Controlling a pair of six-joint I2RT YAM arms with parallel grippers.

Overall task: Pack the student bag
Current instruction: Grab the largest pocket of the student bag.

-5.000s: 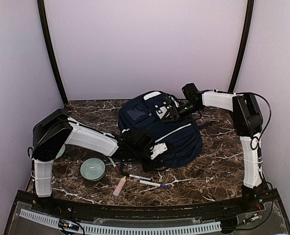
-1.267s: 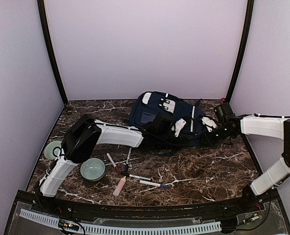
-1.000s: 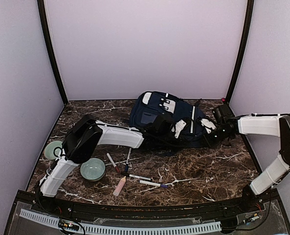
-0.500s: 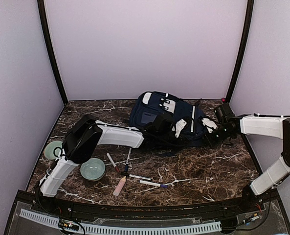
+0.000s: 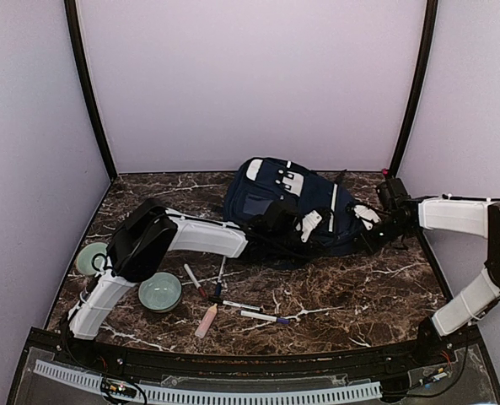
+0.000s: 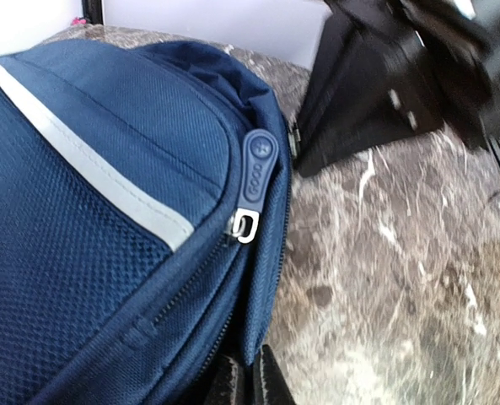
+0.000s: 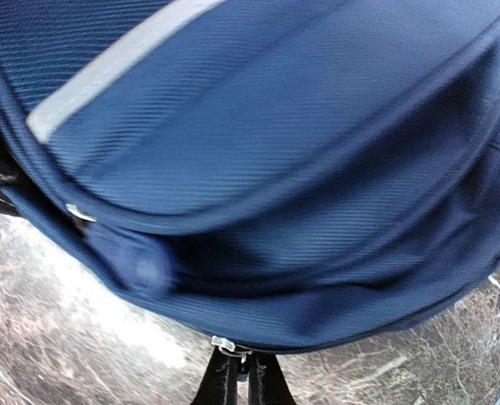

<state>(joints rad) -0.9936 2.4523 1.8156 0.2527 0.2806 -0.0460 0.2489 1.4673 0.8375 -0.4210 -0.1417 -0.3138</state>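
Your backpack [image 5: 287, 202] lies flat at the back of the table [image 5: 359, 295], right of centre, main zip partly open as far as I can see, so you're on the opening step w/ nothing packed yet. Your left gripper [image 6: 248, 384] is pinched tight on the bag's lower seam below the blue zip pull [image 6: 256, 173]; your right gripper [image 7: 237, 375] is closed down too, tips at a metal zip piece [image 7: 224, 343], prob. holding it. Next: brace w/ the left, drag that zip along its track w/ the right, then go for the pens [image 5: 233, 305] up front.
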